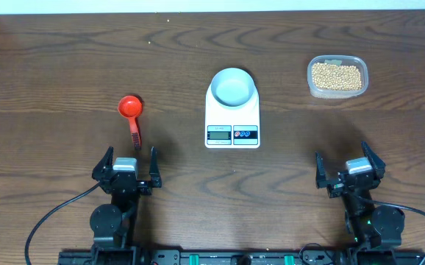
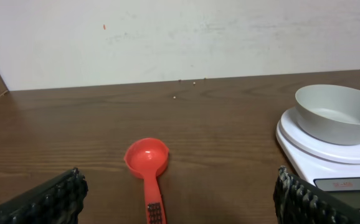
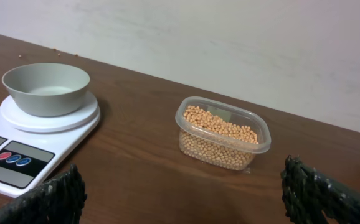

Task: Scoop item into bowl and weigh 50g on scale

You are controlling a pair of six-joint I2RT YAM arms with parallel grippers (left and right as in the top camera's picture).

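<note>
Nothing is scooped yet. My left gripper [image 1: 131, 154] at seven o'clock and right gripper [image 1: 343, 156] at five both sit spread and empty. The bowl [image 1: 233, 85] sits empty on the scale [image 1: 232, 135], with the beans [image 1: 336, 75] in the tub [image 1: 310, 86] at two o'clock. Next, I judge, my left must pinch the red scoop [image 1: 130, 107] by its handle.

1. The bowl [image 1: 233, 85] is plain pale blue-grey.
2. The scale [image 1: 231, 116] is white, with a grey display [image 1: 219, 133] and red and blue buttons [image 1: 245, 133].
3. The beans [image 1: 336, 75] are tan-yellow, in a clear tub [image 1: 337, 59].
4. The scoop [image 1: 130, 107] is red.
5. The table [image 1: 65, 73] is dark brown, wood-grained.
</note>
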